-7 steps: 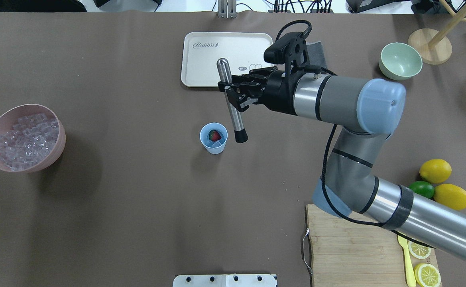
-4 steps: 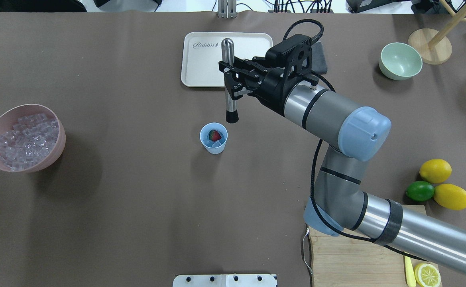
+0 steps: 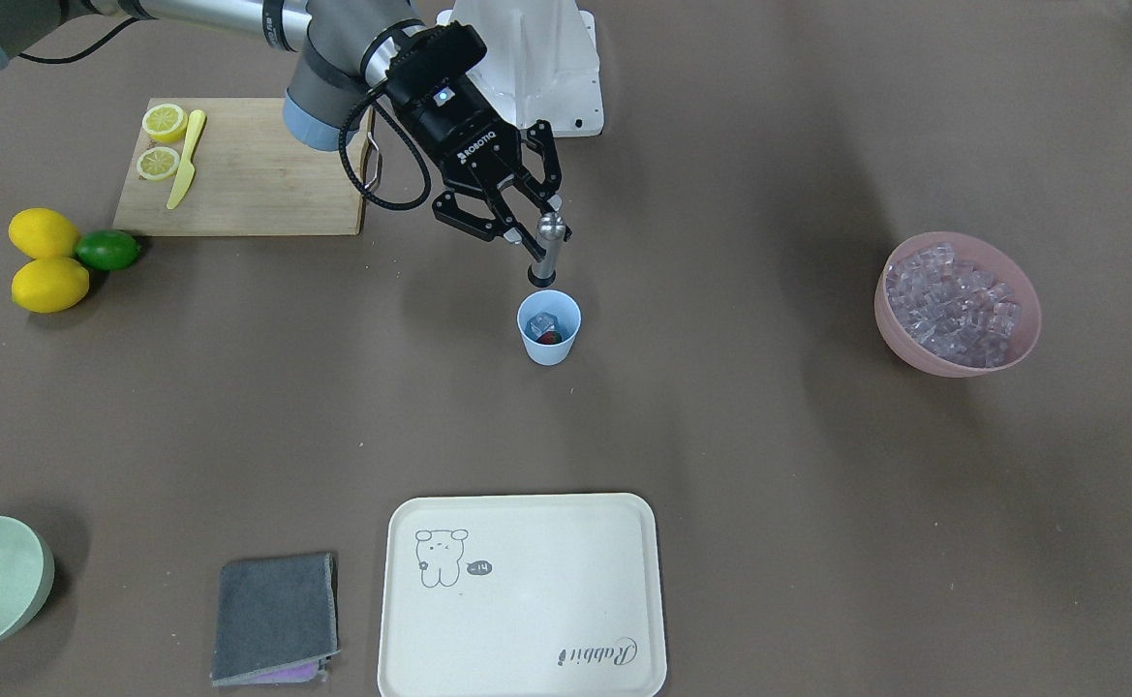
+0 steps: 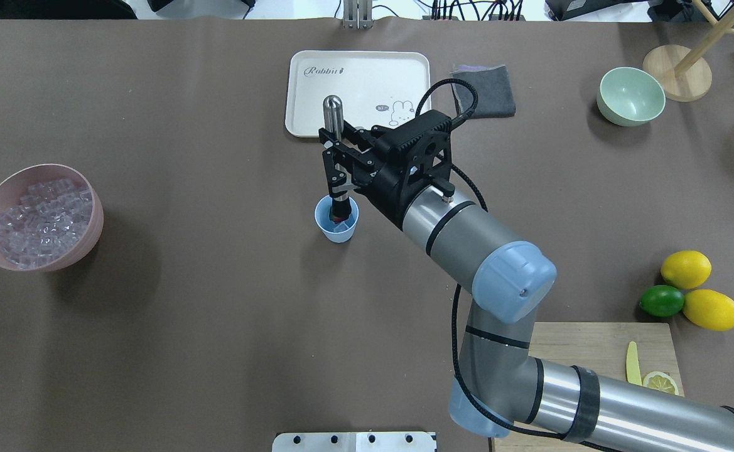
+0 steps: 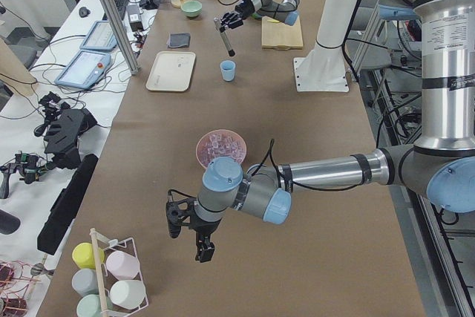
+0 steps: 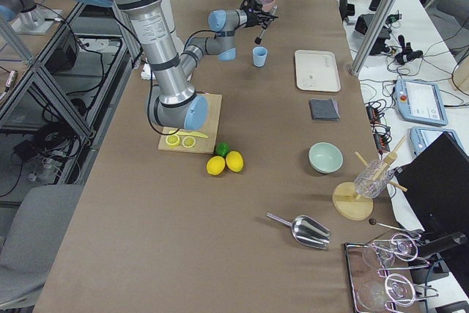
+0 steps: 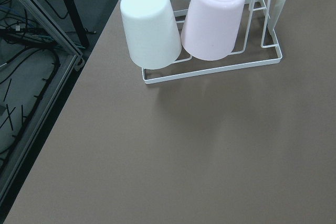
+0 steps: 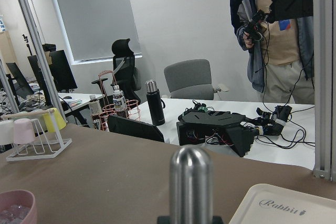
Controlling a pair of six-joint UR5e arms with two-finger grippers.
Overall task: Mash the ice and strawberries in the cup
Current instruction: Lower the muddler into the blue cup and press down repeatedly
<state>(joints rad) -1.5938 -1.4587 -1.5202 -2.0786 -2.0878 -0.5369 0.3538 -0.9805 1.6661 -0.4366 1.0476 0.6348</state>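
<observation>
The light-blue cup (image 4: pixel 336 225) stands mid-table. It holds the red strawberry (image 3: pixel 550 337) and a clear ice cube (image 3: pixel 543 322). My right gripper (image 4: pixel 335 158) is shut on a steel muddler (image 4: pixel 332 116) with a black tip and holds it upright. The tip hovers above the cup and covers most of the strawberry from overhead. The muddler's round top also shows in the right wrist view (image 8: pixel 190 182). More ice (image 4: pixel 40 220) fills the pink bowl (image 4: pixel 97 226) at the far left. My left gripper (image 5: pixel 200 243) shows only in the exterior left view, open and empty.
A cream tray (image 4: pixel 367 75) and a grey cloth (image 4: pixel 485 91) lie beyond the cup. A pale green bowl (image 4: pixel 630 95) stands at the back right. Lemons and a lime (image 4: pixel 687 269) lie by a cutting board (image 4: pixel 593 345). A cup rack (image 7: pixel 210 19) shows in the left wrist view.
My right arm swung the muddler from slanted to upright, moved it left and toward me, and brought its black tip over the cup.
</observation>
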